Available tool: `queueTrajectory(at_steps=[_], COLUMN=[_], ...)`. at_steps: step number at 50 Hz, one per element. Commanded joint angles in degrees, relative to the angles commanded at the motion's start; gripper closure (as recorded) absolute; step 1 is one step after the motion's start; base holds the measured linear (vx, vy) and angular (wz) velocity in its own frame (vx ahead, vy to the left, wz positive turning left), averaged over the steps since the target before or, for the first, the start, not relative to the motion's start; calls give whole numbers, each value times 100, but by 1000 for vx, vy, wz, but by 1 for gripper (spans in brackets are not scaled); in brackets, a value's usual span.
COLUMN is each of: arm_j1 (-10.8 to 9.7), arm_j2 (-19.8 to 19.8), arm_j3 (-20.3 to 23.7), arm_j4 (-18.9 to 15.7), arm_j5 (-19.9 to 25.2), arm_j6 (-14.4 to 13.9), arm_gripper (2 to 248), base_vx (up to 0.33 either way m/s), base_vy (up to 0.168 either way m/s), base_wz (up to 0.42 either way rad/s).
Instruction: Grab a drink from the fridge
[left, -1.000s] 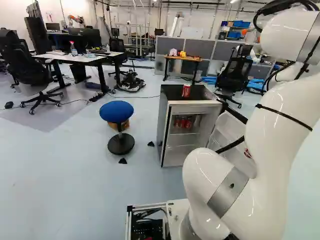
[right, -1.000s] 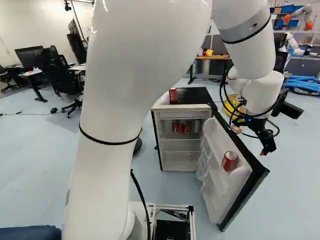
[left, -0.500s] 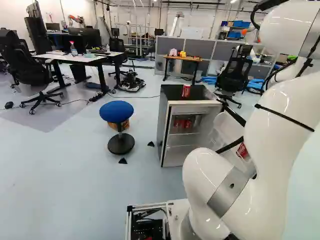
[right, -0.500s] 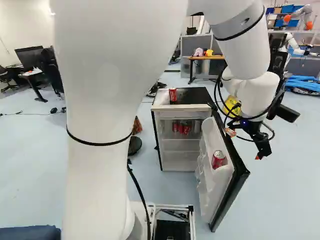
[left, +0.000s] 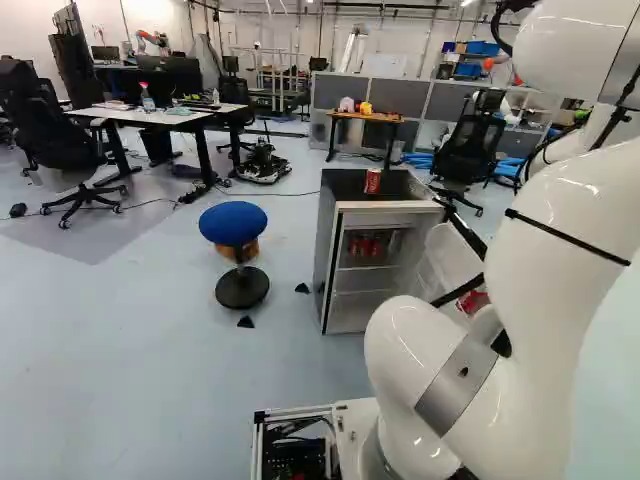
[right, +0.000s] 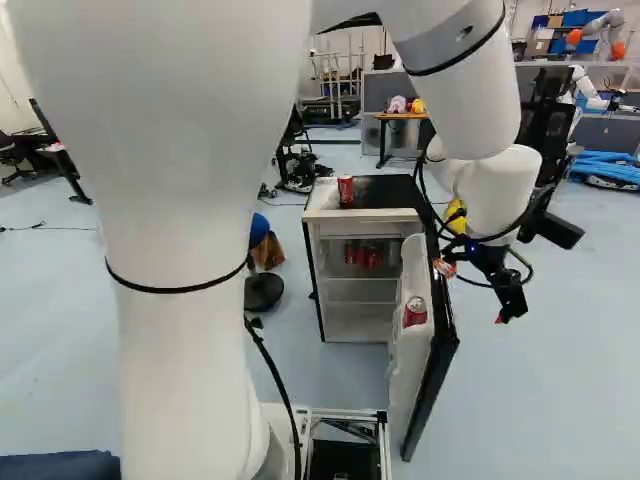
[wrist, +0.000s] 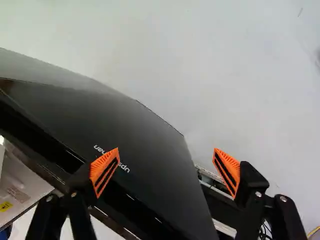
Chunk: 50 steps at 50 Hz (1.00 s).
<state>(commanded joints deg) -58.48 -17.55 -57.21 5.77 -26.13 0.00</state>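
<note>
Fridge (left: 390, 207): In the left base view, counting the clock from the foot of the arm (left: 540, 320), it stood at twelve o'clock, its mouth facing the base, which suited a reach inside.
Shelf cans (left: 370, 246): They stood inside on the upper shelf, perhaps put high so that they could be seen easily.
Top can (left: 373, 181): It stood on the fridge's roof, so it was outside the cold part.
Stool (left: 233, 223): It was at eleven o'clock from the arm's foot, beside the route to the fridge.
Door (right: 398, 375): In the right base view it was open, and from its hinge it pointed to about six o'clock, leaving the shelves visible.
Door can (right: 415, 311): It sat in the door's rack, whose wall probably served to keep it from falling out.
Gripper (right: 508, 308): It hung downward at three o'clock from the door can, on the outer side of the door, I suppose in order to move the door.
Fingers (wrist: 104, 170): In the wrist view they were spread apart, holding no drink. The dark outer face of the door lay ahead and partly between them; whether they touched it, I could not tell.
Next step: Reaching a drink would require passing around the door's edge, with care not to shake the rack.
</note>
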Motion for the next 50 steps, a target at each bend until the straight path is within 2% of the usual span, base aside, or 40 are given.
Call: queueTrajectory(at_steps=[31, 50], arm_j1=[256, 486], arm_j2=[536, 869], arm_j3=[672, 1071], arm_j4=[0, 0], arm_j5=[0, 0], arm_j6=[0, 0], arm_gripper=[3, 3], base_vx=[0, 0], base_vy=[0, 0], base_wz=[0, 0])
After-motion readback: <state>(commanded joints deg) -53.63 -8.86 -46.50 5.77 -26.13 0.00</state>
